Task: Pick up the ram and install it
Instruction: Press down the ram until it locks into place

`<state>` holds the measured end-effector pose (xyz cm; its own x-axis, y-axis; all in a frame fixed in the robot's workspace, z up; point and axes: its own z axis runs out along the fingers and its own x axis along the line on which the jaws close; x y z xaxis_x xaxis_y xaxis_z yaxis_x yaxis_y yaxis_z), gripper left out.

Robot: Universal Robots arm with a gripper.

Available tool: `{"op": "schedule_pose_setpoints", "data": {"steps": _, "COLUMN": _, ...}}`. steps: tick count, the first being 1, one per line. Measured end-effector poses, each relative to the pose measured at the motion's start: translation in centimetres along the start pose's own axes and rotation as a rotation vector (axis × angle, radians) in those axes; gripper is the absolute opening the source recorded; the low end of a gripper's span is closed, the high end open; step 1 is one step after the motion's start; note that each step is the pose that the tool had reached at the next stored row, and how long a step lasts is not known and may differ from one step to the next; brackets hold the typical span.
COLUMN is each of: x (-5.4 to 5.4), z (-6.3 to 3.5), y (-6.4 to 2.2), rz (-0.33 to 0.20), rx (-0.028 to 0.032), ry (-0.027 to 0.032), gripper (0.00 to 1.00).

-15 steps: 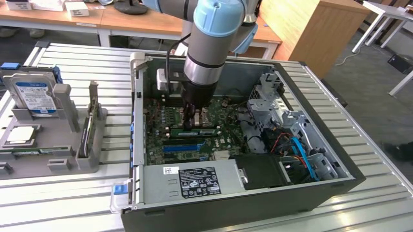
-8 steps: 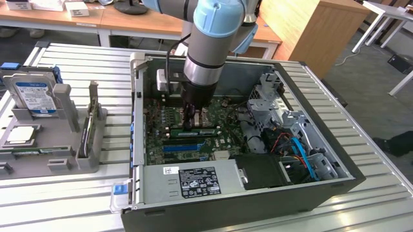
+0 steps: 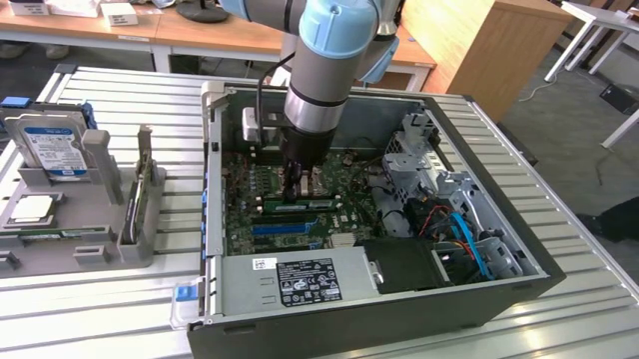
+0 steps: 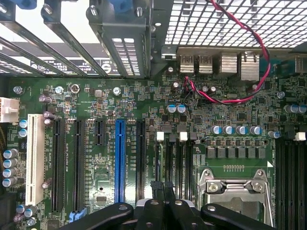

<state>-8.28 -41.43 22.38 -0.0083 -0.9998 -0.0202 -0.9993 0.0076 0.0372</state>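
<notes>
Two ram (image 3: pixel 299 202) sticks show in the exterior view, one lying in a grey holder and one in the case: a long, thin green board with dark chips along its face, standing on its long edge down on the motherboard (image 3: pixel 262 191) inside the open computer case (image 3: pixel 330 321). Its long axis runs roughly across the exterior view, from that view's left toward its right and slightly nearer, in line with the memory slots beside it. One gripper (image 3: pixel 292 193) reaches straight down into the case, its dark fingers closed together near the middle of the stick; whether they pinch the board itself or only press on its top edge cannot be made out. In the wrist view the closed gripper (image 4: pixel 162 191) sits over one of several narrow black memory slots (image 4: pixel 169 165), which have white clips at their far ends. Beside these slots there is one metal processor socket (image 4: pixel 235 194), and further along one blue expansion slot (image 4: pixel 120 160) and one white slot (image 4: pixel 35 158). One red and black wire pair (image 4: pixel 240 28) loops above the board. Outside the case, at the exterior view's left, one grey holder (image 3: pixel 90 239) on the slatted table (image 3: pixel 559 217) carries one blue-labelled hard drive (image 3: pixel 55 149), one ram stick and one upright card (image 3: pixel 140 198) with a metal bracket. One grey power supply (image 3: pixel 299 277) lies along the near side of the case.
</notes>
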Motion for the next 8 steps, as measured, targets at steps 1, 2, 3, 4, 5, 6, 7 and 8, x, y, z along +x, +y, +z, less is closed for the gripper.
{"op": "schedule_pose_setpoints", "data": {"steps": 1, "x": 0.00, "z": 0.00, "y": 0.00, "rz": 0.000, "rx": 0.0000, "ry": 0.0000, "gripper": 0.11}}
{"op": "schedule_pose_setpoints", "data": {"steps": 2, "x": 0.00, "z": 0.01, "y": 0.00, "rz": 0.000, "rx": 0.0000, "ry": -0.0001, "gripper": 0.11}}
{"op": "schedule_pose_setpoints", "data": {"steps": 3, "x": 0.00, "z": 0.02, "y": 0.00, "rz": 0.000, "rx": 0.0000, "ry": -0.0002, "gripper": 0.11}}
{"op": "schedule_pose_setpoints", "data": {"steps": 4, "x": 0.00, "z": 0.03, "y": 0.00, "rz": 0.000, "rx": 0.0000, "ry": -0.0002, "gripper": 0.11}}
{"op": "schedule_pose_setpoints", "data": {"steps": 5, "x": 0.00, "z": 0.06, "y": -0.01, "rz": 0.000, "rx": 0.0000, "ry": -0.0002, "gripper": 0.11}}
{"op": "schedule_pose_setpoints", "data": {"steps": 6, "x": 0.00, "z": 0.09, "y": 0.00, "rz": 0.000, "rx": 0.0000, "ry": -0.0003, "gripper": 0.11}}
{"op": "schedule_pose_setpoints", "data": {"steps": 7, "x": 0.00, "z": 0.09, "y": -0.01, "rz": 0.000, "rx": 0.0001, "ry": -0.0002, "gripper": 0.11}}
{"op": "schedule_pose_setpoints", "data": {"steps": 8, "x": 0.00, "z": 0.09, "y": 0.00, "rz": 0.000, "rx": 0.0001, "ry": -0.0002, "gripper": 0.11}}
